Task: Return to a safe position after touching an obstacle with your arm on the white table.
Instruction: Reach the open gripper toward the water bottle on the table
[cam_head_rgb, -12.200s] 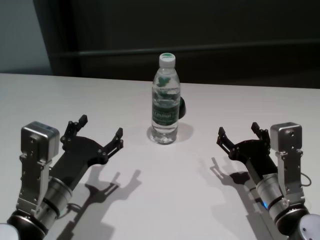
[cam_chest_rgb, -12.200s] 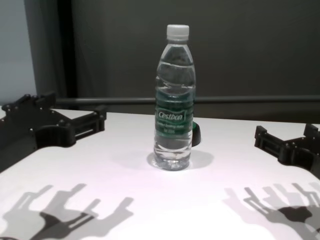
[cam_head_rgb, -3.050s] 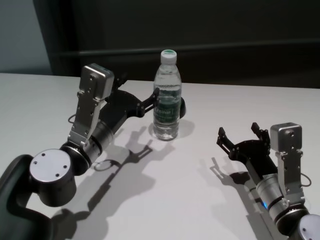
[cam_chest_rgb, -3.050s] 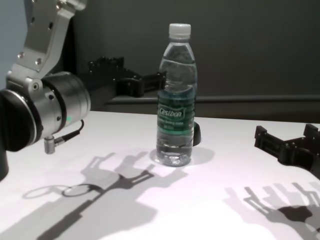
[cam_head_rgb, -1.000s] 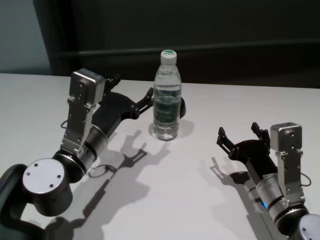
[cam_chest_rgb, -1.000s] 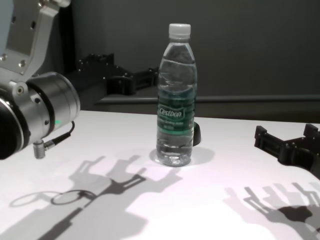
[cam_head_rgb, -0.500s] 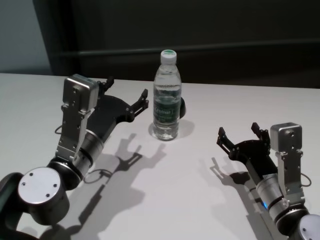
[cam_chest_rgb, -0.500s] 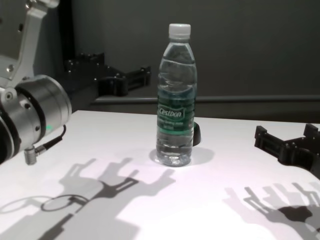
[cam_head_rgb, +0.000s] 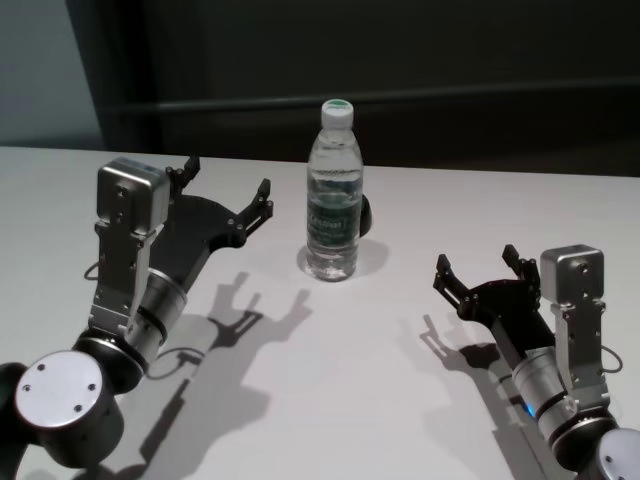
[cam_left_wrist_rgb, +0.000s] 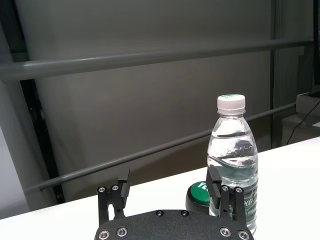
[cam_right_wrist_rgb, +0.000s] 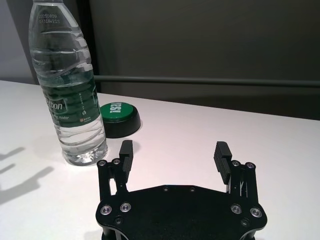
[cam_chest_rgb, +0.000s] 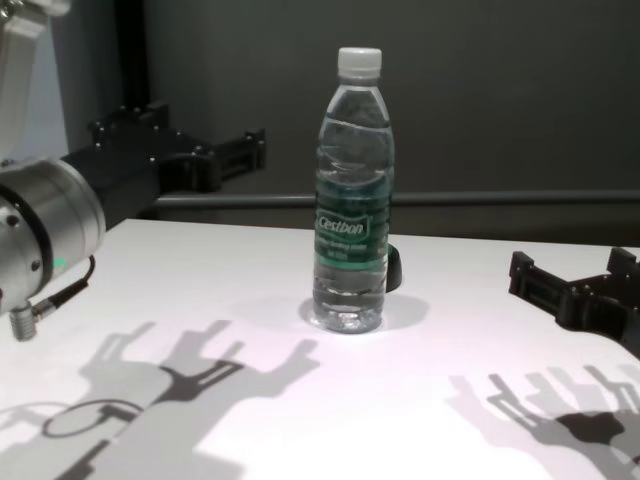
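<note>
- Since half a second ago the left pincer (cam_head_rgb: 225, 198) has drawn further back and leftward from the bottle (cam_head_rgb: 333, 190), so a clear gap now lies between them; the bottle has not shifted and the right arm has not stirred
- Head view: the bottle stands upright mid-surface (cam_head_rgb: 400, 400), a small dark button (cam_head_rgb: 365, 214) just behind it; the left pincer hangs above the surface, spread wide and empty; the right pincer (cam_head_rgb: 480, 268) sits parked at the near right, well apart from the bottle, also wide and empty
- Left wrist view: both fingers (cam_left_wrist_rgb: 122, 186) stand apart with nothing between them; the bottle (cam_left_wrist_rgb: 233, 165) rises beyond one fingertip, not touching
- Right wrist view: the right fingers (cam_right_wrist_rgb: 220, 155) gape over bare surface; the bottle (cam_right_wrist_rgb: 66, 85) and the green-topped button (cam_right_wrist_rgb: 118, 118) lie ahead to one side
- Chest view: the bottle (cam_chest_rgb: 352, 190) looks nearly full, so fairly heavy yet tall and easy to tip; its thin clear wall likely yields and slips, so the ribbed labelled waist is the best hold; the retreat seems well along
</note>
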